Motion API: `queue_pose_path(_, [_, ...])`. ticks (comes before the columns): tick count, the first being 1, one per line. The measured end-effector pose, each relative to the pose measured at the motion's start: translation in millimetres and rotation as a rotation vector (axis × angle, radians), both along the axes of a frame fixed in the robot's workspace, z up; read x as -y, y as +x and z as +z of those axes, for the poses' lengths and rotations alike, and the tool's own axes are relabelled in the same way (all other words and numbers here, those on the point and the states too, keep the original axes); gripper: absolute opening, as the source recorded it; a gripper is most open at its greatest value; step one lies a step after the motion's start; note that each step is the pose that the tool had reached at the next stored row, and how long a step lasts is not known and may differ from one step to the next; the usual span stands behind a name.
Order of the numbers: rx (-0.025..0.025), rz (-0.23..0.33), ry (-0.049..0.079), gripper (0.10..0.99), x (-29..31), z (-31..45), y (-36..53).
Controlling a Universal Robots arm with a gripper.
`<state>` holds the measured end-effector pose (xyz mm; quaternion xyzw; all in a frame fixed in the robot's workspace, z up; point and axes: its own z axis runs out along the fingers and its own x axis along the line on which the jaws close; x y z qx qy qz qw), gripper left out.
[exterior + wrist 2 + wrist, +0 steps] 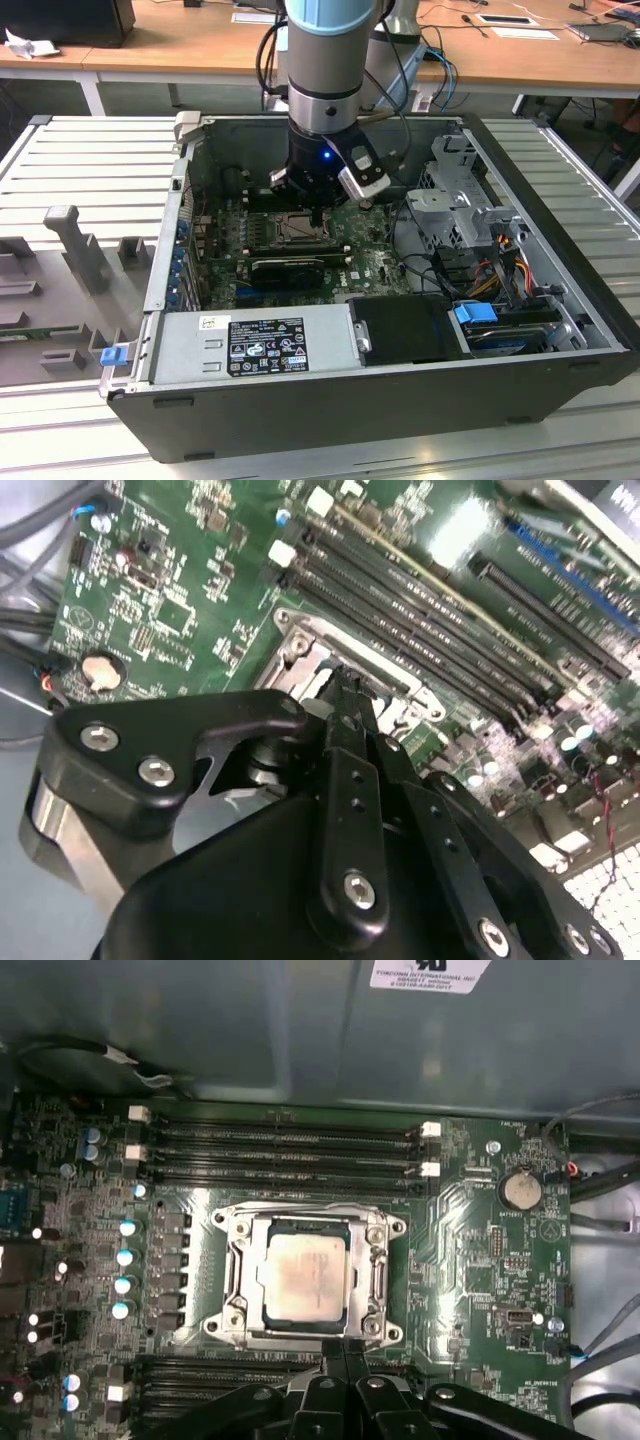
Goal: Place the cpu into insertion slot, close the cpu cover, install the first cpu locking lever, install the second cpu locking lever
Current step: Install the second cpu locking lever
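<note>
Where the green circuit board lies flat inside the open dark-grey computer case [560, 300], the small square cpu [309, 1277] with its pale, slightly tan-tinged metal top sits seated in the dark-framed square insertion slot [306, 1332], and the thin silvery cpu cover [378, 1260] lies down around it, framing the chip through its window. Long black memory slots [285, 1145] run beside the socket on both sides. Just at the socket's edge, the black gripper [343, 1345] has its fingers [345, 715] drawn together with no visible gap, holding nothing. Around the case is a ribbed grey metal platform [90, 160], and behind it a wooden desk [180, 40].
</note>
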<state>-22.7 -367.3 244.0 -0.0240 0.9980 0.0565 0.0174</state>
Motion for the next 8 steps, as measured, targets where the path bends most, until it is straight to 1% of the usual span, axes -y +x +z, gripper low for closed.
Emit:
queue_pose_path(1, [-0.0042,0.000,0.014,0.106,0.9,-0.1,0.1])
queue_pose_path(2, [-0.0134,0.000,0.029,0.106,1.6,0.0,0.0])
queue_pose_path(5, [-0.0138,0.000,0.030,0.106,2.4,-0.7,0.0])
queue_pose_path(8, [-0.0138,0.000,0.030,0.106,7.2,-1.1,-1.1])
